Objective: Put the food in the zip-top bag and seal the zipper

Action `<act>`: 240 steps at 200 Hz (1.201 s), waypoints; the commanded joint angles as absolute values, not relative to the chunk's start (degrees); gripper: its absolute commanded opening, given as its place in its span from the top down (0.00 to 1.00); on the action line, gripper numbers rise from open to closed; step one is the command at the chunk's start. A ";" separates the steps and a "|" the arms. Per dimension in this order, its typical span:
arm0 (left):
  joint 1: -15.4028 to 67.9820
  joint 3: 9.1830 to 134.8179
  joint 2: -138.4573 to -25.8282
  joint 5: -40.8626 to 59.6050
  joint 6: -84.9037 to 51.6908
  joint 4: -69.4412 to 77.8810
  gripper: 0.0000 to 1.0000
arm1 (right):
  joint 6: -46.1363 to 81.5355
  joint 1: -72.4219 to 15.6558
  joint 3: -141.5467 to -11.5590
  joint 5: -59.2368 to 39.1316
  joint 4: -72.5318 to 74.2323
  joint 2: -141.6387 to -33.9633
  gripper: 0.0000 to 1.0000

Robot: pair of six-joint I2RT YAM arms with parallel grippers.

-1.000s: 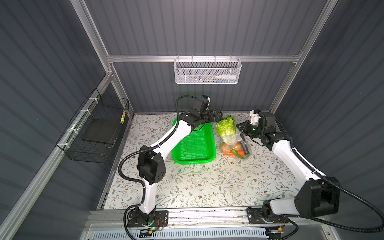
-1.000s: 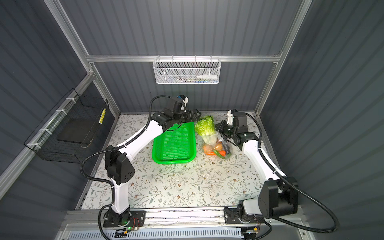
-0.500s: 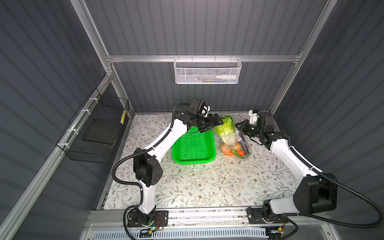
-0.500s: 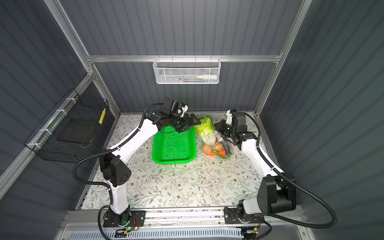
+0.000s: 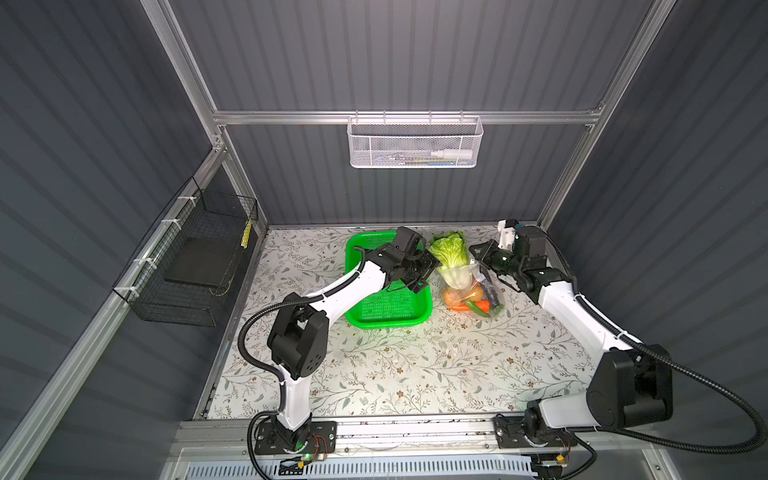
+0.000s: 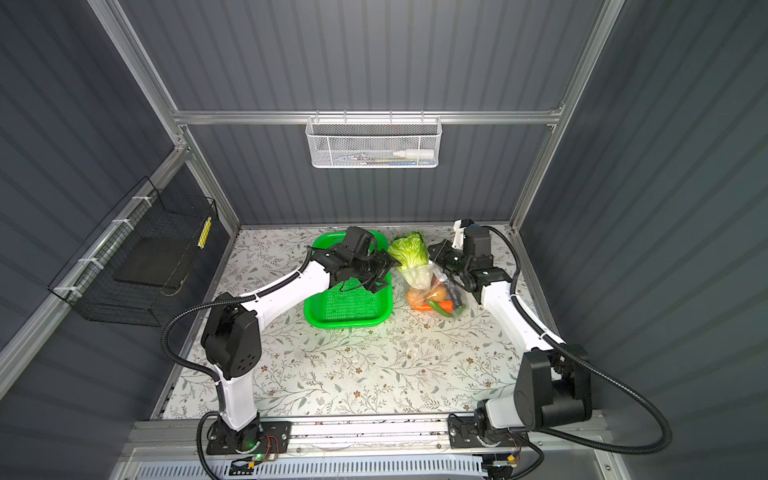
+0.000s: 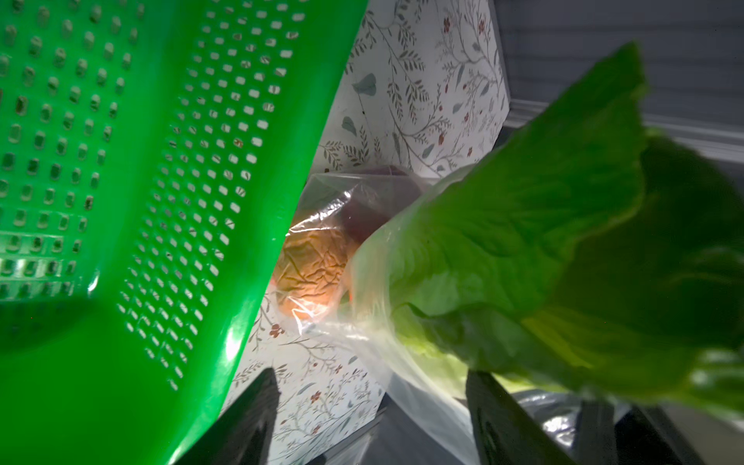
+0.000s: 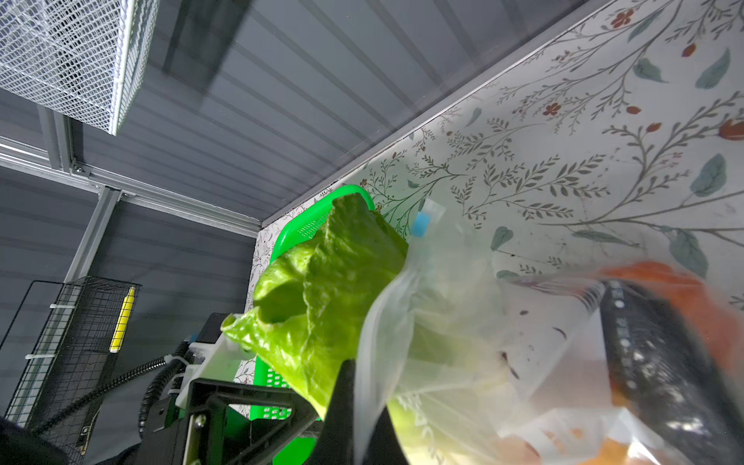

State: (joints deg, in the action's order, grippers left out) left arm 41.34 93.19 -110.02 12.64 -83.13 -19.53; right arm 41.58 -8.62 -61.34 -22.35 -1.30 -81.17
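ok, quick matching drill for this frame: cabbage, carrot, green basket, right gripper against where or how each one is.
1 cabbage
2 carrot
3 green basket
4 right gripper

A on the table, left of the bag in a top view
B shut on the bag's mouth edge
C stem in the bag, leaves sticking out
D fully inside the bag, at the end away from its mouth

Pairs: 1-C, 2-D, 3-A, 4-B

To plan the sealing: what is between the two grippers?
The cabbage, half out of the bag, lies between left gripper and right gripper, in both top views.
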 commanded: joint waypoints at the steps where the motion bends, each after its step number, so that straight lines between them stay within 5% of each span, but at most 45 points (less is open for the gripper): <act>1: 42.35 92.68 -106.25 4.25 -92.15 -12.08 0.26 | 42.38 -8.79 -60.94 -23.23 2.24 -80.81 1.00; 56: 43.43 94.81 -110.89 10.01 -98.23 -8.70 0.43 | 41.99 -8.81 -60.73 -22.66 2.57 -80.60 1.00; 147: 44.95 92.81 -110.29 13.51 -100.04 -11.05 0.49 | 41.27 -8.83 -60.78 -22.13 2.82 -80.64 1.00; 186: 45.18 94.07 -112.53 13.08 -100.38 -8.70 0.64 | 41.66 -8.80 -60.12 -22.40 3.38 -80.24 1.00; 240: 45.79 91.94 -112.81 14.08 -101.60 -8.62 0.65 | 41.68 -8.79 -60.29 -22.25 3.56 -80.09 1.00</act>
